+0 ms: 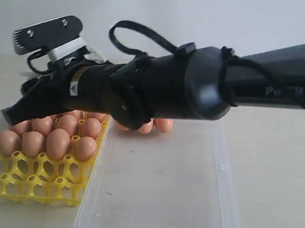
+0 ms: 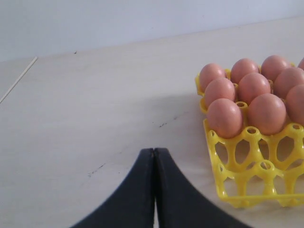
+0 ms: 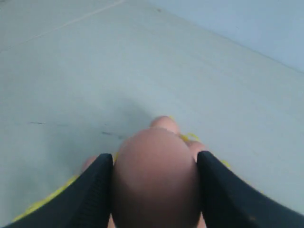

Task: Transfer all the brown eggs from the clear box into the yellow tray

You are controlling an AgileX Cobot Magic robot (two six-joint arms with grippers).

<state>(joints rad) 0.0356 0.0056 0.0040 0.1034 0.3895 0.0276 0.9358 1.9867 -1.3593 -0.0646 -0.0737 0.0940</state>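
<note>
The right gripper (image 3: 155, 190) clasps 1 brown egg (image 3: 154, 164) between its black fingers (image 3: 95, 190). The shell is smooth, matt and orange-brown. The egg's long axis runs along the fingers, and 1 rounded end pokes out past their tips. In the exterior view the arm (image 1: 208, 87) reaches across above the yellow tray (image 1: 29, 180). The seated eggs (image 1: 58, 143) stand upright in its rear cups, long axis vertical. A few loose eggs (image 1: 163, 125) lie at the far end of the clear box (image 1: 161, 200), half hidden. The left gripper (image 2: 154, 159) is pressed closed on nothing, over the table (image 2: 71, 118) beside the tray.
</note>
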